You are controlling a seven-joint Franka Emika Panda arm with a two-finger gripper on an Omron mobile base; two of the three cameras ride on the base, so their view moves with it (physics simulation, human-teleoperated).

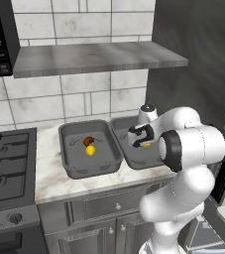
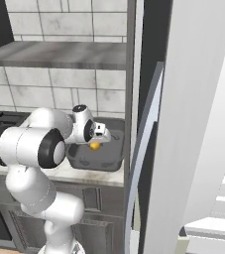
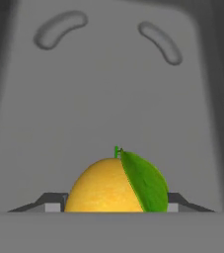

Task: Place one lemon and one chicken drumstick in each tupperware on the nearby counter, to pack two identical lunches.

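The hand [image 1: 144,145] grips a lemon [image 3: 114,186] between its 2 fingers, low over the right tray [image 1: 134,159] on the table [image 1: 49,173], with the arm's elbow folded high in front of the cabinets. The hand view shows the lemon's green leaf and the tray's bare floor beyond it. The left base view takes in the left tray [image 1: 79,166], touching the right one and holding 1 drumstick [image 1: 88,141] against a second lemon [image 1: 90,151], while the right base view shows a fridge door [image 2: 148,149] beside the right tray.
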